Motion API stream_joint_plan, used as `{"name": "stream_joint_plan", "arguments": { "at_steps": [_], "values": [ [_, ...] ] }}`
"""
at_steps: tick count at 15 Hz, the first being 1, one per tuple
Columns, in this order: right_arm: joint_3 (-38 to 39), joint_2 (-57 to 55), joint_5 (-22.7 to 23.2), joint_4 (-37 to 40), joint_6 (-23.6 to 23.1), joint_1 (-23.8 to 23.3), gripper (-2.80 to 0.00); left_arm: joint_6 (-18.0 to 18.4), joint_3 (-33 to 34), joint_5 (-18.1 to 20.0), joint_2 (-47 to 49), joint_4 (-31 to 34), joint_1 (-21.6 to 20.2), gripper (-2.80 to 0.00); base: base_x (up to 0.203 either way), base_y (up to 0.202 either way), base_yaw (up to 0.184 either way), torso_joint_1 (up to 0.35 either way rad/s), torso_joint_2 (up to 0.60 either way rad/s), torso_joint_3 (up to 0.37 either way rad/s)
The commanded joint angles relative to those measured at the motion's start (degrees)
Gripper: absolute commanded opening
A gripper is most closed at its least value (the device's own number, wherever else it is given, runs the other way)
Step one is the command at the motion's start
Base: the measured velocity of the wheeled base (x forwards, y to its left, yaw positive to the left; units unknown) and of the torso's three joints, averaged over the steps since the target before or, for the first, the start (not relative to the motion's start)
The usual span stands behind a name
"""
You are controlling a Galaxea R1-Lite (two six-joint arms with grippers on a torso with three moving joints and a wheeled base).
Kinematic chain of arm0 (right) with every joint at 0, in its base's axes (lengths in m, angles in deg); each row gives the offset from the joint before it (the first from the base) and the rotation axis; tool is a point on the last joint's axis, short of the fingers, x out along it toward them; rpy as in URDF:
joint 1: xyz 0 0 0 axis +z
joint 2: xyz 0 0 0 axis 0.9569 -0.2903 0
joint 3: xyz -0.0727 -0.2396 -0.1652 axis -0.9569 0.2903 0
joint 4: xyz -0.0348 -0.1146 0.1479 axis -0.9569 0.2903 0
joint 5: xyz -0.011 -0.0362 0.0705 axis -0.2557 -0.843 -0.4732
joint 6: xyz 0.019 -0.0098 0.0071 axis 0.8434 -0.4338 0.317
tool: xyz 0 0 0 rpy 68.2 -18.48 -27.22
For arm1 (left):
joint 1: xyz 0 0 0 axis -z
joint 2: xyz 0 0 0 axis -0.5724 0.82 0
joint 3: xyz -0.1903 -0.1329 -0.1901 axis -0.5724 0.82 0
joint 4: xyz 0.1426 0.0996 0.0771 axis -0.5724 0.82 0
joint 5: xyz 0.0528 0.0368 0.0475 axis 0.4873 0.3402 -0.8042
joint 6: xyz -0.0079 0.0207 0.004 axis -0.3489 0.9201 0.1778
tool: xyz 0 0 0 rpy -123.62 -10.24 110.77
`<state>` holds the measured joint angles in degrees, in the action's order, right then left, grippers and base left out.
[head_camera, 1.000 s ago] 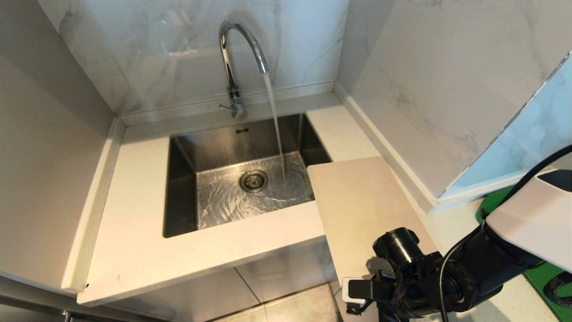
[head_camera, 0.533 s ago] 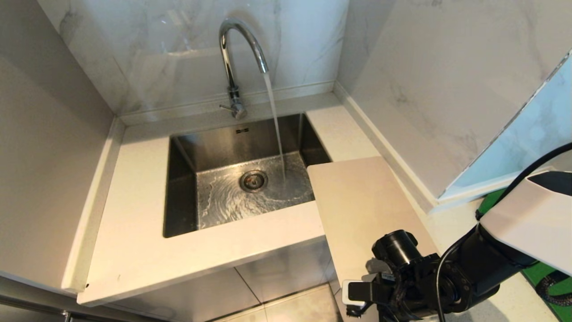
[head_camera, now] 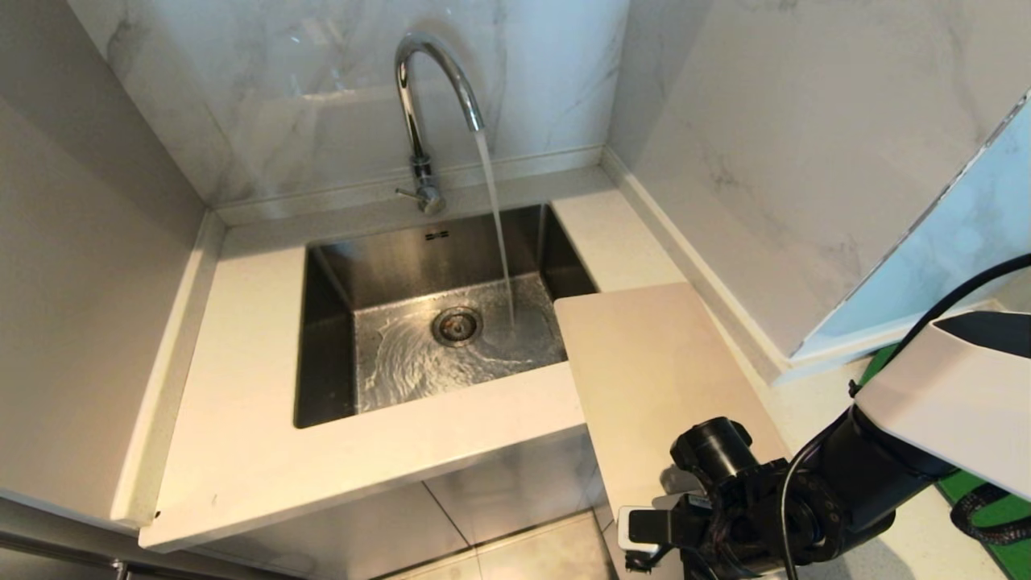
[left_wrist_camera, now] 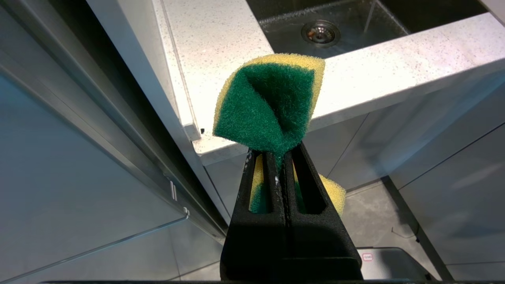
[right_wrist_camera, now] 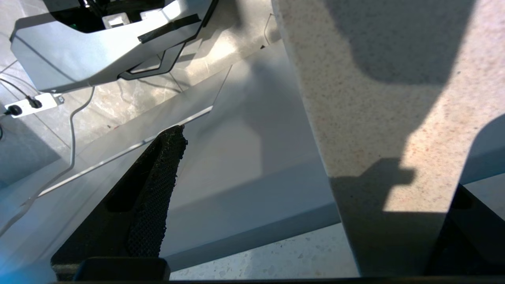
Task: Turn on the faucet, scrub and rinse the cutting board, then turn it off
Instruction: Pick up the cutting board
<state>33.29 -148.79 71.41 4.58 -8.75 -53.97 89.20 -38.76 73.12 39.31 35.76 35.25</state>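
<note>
Right tool [right_wrist_camera: 315,189] has sunk slightly toward the cream-beige plastic cutting board's [head_camera: 644,362] near edge—jaws spread wide, ready to straddle it.

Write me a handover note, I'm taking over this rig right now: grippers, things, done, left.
Left gripper: jaws shut on the sponge, held above the counter edge, out of the head view.
Right gripper: jaws open, straddling the near end of the board, not closed on it.
Board: on the counter right of the sink, near end past the counter's front edge, one corner over the basin.
Faucet: on, water running into the sink.
Done: faucet on, sponge in hand.
Left: grip the board, scrub, rinse, turn the faucet off.
</note>
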Motion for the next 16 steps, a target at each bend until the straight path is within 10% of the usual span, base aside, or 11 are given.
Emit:
{"name": "stream_joint_plan", "arguments": {
  "at_steps": [1, 16],
  "values": [
    [-0.54, -0.87, 0.05, -0.06, -0.35, 0.01, 0.0, -0.06, 0.09, -0.08, -0.18, -0.02, 0.02, -2.8, 0.0, 0.0, 0.0, 0.0, 0.0, 0.0],
    [-2.54, -2.13, -0.04, -0.06, -0.43, 0.1, 0.0, 0.2, 0.09, 0.0, -0.18, -0.02, 0.02, -2.8, 0.0, 0.0, 0.0, 0.0, 0.0, 0.0]
  ]
}}
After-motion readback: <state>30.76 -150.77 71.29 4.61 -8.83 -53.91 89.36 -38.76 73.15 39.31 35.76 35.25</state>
